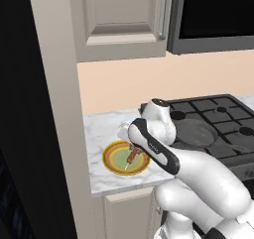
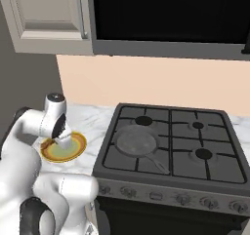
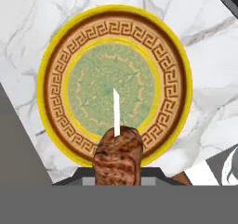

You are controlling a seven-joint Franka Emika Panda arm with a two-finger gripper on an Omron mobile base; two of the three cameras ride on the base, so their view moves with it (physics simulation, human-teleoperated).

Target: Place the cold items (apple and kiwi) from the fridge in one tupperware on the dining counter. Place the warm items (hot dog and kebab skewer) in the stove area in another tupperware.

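The kebab skewer (image 3: 117,155), brown grilled meat on a white stick, is clamped between my gripper's (image 3: 118,175) fingers. Its pointed tip hangs over the green middle of a round plate (image 3: 46,69) with a yellow rim and a brown key pattern. From the left base view the skewer (image 1: 132,156) slants down over the plate (image 1: 111,164), with the gripper (image 1: 133,149) shut on its upper end, just above the dish. The right base view has the gripper (image 2: 63,140) low over the same plate (image 2: 73,151) on the marble counter, left of the stove.
A black gas stove (image 2: 168,141) with a grey pan (image 2: 134,140) stands right of the plate. A tall beige panel (image 1: 54,109) and a dark opening bound the counter on the left. Wall cabinets (image 1: 121,15) and a dark microwave (image 2: 171,14) hang overhead.
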